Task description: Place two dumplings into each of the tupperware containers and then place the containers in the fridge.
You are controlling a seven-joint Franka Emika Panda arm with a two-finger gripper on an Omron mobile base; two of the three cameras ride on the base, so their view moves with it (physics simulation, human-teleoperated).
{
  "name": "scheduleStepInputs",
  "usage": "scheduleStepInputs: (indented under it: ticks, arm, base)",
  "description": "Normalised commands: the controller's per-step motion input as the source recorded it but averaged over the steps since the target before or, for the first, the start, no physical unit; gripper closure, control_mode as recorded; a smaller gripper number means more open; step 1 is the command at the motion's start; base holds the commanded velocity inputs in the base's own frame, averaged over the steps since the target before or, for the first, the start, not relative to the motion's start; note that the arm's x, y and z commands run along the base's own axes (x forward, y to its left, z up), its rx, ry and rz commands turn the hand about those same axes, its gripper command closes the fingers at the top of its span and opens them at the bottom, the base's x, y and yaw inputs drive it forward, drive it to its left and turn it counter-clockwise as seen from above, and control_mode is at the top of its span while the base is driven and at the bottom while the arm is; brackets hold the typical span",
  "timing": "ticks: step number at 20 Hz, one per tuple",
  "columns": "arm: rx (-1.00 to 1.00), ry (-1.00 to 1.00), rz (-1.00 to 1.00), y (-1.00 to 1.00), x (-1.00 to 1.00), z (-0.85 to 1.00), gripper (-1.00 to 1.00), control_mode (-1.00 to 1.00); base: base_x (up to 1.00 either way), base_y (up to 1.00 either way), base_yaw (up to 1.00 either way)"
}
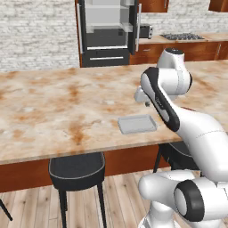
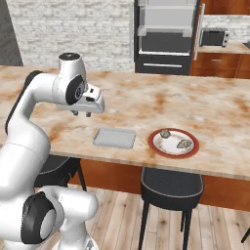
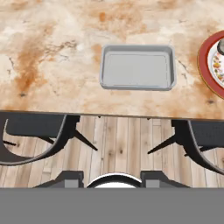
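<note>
Jaws: they stand open on your two-finger gripper [image 2: 81, 114], which hangs above the marbled tan counter [image 2: 146, 105]. Your shallow pale grey tray [image 2: 114, 137] lies near the front edge, just beside the red-rimmed dish [image 2: 174, 142] with two lumpy dumplings [image 2: 184, 143].

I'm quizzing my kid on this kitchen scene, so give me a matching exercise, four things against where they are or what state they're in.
Things:
1. tupperware container
2. dumplings
3. fridge
4. gripper

Descriptions:
A. on the red-rimmed dish
B. hanging above the counter, holding nothing
C. empty, near the counter's front edge
D. against the far wall, door open

Pairs: 1-C, 2-A, 3-D, 4-B
</note>
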Motion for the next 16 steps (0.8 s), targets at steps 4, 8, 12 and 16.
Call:
scheduleStepInputs:
  ticks: [4,8,12,16]
  arm:
    - [0.06,0.00,-0.06,-0.28,0.00,-0.03,-1.00,-1.00]
    - [0.14,0.00,-0.20,-0.79,0.00,-0.16,-1.00,-1.00]
    - [0.08,0.01,-0.24,-0.82,0.00,-0.33,-1.00,-1.00]
    - [0.00,0.03,-0.24,-0.67,0.00,-0.39,-1.00,-1.00]
  base:
    - [0.00,0.00,0.00]
    - [0.00,0.00,0.00]
    - [0.00,0.00,0.00]
    - [0.00,0.00,0.00]
